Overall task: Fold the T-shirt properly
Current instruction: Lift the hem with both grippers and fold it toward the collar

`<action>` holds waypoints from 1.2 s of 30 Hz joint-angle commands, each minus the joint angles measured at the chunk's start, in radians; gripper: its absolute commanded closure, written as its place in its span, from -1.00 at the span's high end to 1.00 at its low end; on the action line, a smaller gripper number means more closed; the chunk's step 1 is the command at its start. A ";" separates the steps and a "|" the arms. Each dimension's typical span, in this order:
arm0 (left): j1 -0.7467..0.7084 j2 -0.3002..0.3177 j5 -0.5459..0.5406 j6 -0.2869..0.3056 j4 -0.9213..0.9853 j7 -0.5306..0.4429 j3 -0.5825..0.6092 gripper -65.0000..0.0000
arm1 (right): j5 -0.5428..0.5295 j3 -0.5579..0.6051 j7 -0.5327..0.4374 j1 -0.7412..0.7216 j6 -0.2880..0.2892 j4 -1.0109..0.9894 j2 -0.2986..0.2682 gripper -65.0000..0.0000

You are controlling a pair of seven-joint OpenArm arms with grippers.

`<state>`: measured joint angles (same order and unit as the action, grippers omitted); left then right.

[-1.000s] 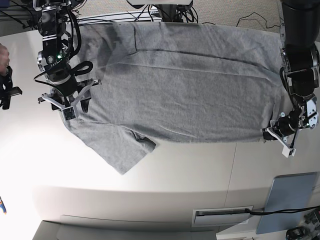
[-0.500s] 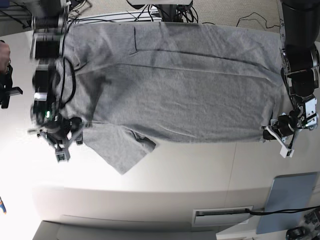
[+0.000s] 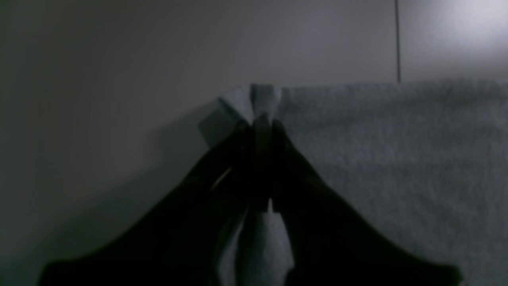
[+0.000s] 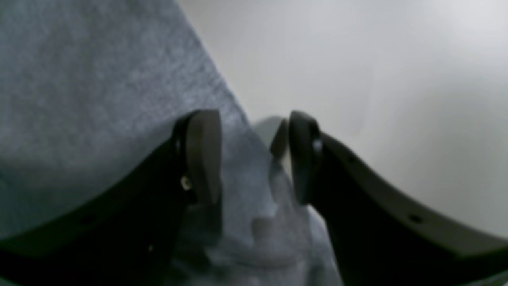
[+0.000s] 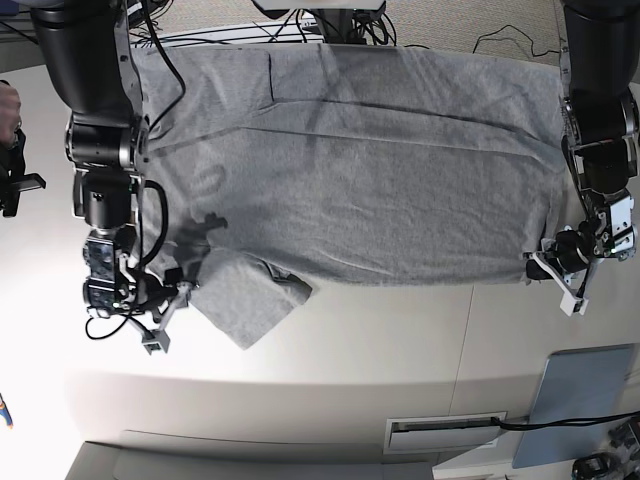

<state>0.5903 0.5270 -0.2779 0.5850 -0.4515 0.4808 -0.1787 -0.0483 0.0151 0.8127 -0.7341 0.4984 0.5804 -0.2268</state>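
The heather-grey T-shirt (image 5: 360,170) lies spread flat across the white table (image 5: 380,340), plain side up, with no lettering showing. My left gripper (image 5: 545,268) is at the shirt's right-hand corner. In the left wrist view it (image 3: 262,121) is shut on a pinch of the cloth (image 3: 397,159). My right gripper (image 5: 180,295) is low at the outer edge of the near sleeve (image 5: 245,305). In the right wrist view it (image 4: 252,155) is open, its fingers (image 4: 202,155) straddling the cloth's edge (image 4: 79,79).
A grey-blue panel (image 5: 575,400) lies at the lower right and a white slotted fitting (image 5: 445,432) by the front edge. Cables (image 5: 340,25) run behind the shirt. A person's hand (image 5: 5,110) and a dark object (image 5: 15,185) show at the left edge.
My right arm has moved from the shirt's shoulder area down the base view to the near sleeve's edge. The left arm and its pinch have not moved.
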 commanded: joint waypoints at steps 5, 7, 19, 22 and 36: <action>0.016 0.016 0.017 -0.004 -0.006 0.019 0.000 -1.00 | 0.053 -0.001 0.006 -0.019 0.007 -0.005 0.013 -0.16; 0.016 0.015 0.017 -0.004 -0.006 0.019 0.000 -1.00 | 0.069 -0.001 0.029 -0.012 0.008 -0.005 0.018 -0.30; 0.016 0.033 -0.008 0.019 -0.055 0.023 0.000 -1.00 | 0.087 -0.001 0.043 -0.005 0.010 0.070 0.018 -1.00; 0.016 0.062 -0.094 0.019 -0.074 0.094 0.000 -1.00 | 0.086 -0.001 0.090 0.019 0.010 0.175 0.018 -1.00; -0.121 0.196 -0.499 0.113 -0.122 0.237 0.000 -1.00 | -0.042 -0.002 0.229 0.399 -0.054 0.871 -0.052 -1.00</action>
<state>0.4473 0.6903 -0.7612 0.6971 -0.5591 0.7330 -0.1757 -0.1009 0.0189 1.0481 -0.3130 0.4484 1.4345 -0.2680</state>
